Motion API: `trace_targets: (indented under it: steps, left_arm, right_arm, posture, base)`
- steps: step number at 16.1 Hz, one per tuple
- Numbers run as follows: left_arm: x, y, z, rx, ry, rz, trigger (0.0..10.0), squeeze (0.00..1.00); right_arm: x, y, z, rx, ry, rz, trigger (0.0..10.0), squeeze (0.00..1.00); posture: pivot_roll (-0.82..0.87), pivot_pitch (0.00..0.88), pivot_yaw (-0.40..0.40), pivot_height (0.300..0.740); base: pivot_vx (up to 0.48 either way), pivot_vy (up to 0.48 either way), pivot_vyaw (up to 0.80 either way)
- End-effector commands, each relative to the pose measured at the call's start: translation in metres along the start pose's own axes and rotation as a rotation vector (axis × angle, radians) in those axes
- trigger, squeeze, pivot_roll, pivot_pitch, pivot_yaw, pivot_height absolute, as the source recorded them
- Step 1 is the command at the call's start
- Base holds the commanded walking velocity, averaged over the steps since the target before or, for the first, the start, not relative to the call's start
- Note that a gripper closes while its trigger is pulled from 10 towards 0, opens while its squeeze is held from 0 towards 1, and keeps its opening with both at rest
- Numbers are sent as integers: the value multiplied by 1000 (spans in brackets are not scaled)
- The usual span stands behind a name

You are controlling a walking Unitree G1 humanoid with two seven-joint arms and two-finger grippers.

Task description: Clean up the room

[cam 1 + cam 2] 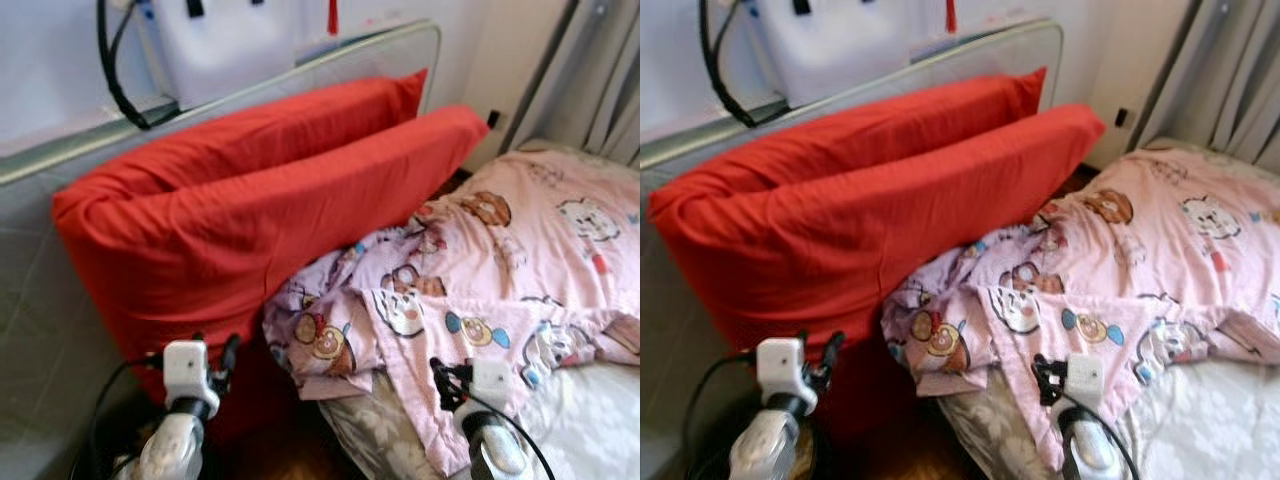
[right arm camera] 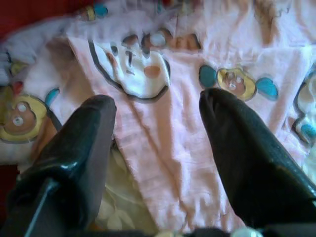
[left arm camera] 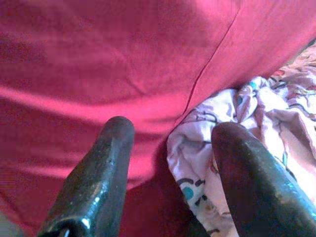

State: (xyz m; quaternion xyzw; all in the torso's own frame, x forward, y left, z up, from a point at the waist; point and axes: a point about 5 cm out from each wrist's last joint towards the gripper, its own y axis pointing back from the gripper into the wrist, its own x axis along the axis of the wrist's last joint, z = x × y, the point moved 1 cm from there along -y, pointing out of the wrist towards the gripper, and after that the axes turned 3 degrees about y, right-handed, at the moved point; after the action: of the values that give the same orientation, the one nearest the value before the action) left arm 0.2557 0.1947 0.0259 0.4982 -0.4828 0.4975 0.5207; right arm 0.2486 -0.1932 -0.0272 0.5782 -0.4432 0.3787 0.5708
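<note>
Far left: a grey padded wall panel (image 1: 40,300) with a metal rail (image 1: 300,70) along its top. Leaning against it, one long red pad (image 1: 250,210), folded double, standing on the long side, the lower ends down in the gap beside the bed.

Low at the left: the left gripper (image 3: 168,163), fingers apart and holding nothing, close to the red pad, just where it meets the rumpled edge of the blanket.

In the middle and to the right: a pink cartoon-print blanket (image 1: 500,270), crumpled, bunched at the near left corner of the bed, one fold hanging over the bed edge. Clearly not yet spread or folded. Touching the red pad along the left side.

Low at the right: the right gripper (image 2: 158,148), fingers also apart, gripping nothing, hovering over a flap of the pink blanket near the near edge of the bed; the pale patterned sheet (image 2: 118,207) visible just under that flap.

Far right: bare white mattress cover (image 1: 590,420) at the near right corner, grey curtains (image 1: 610,90) behind.

Judged from this: very little of the tidying done. Still left, probably: taking hold of the blanket, straightening it, putting the pad flat at the head of the bed.
</note>
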Motion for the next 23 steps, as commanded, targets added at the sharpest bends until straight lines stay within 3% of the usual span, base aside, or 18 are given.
trace_targets:
  steps: [1, 5, 9, 23]
  left_arm:
    - [1, 7, 0, 8, 17, 2, 10000, 0]
    - [7, 11, -1, 1, 20, -12, 10000, 0]
    - [16, 4, 5, -31, 26, -9, 10000, 0]
    - [22, 1, 9, -44, 33, -18, 10000, 0]
  right_arm:
    - [7, 2, 4, -20, 4, 57, 10000, 0]
    - [11, 0, -4, -18, 35, 63, 10000, 0]
    - [19, -1, -12, -16, 34, 102, 10000, 0]
    - [16, 1, -21, 0, 55, 95, 10000, 0]
  posture:
    - [21, 0, -20, 740]
    - [24, 0, -12, 740]
    - [12, 0, 6, 705]
    - [21, 0, 7, 680]
  base:
    - [0, 0, 0]
    - [0, 0, 0]
    - [0, 0, 0]
    - [0, 0, 0]
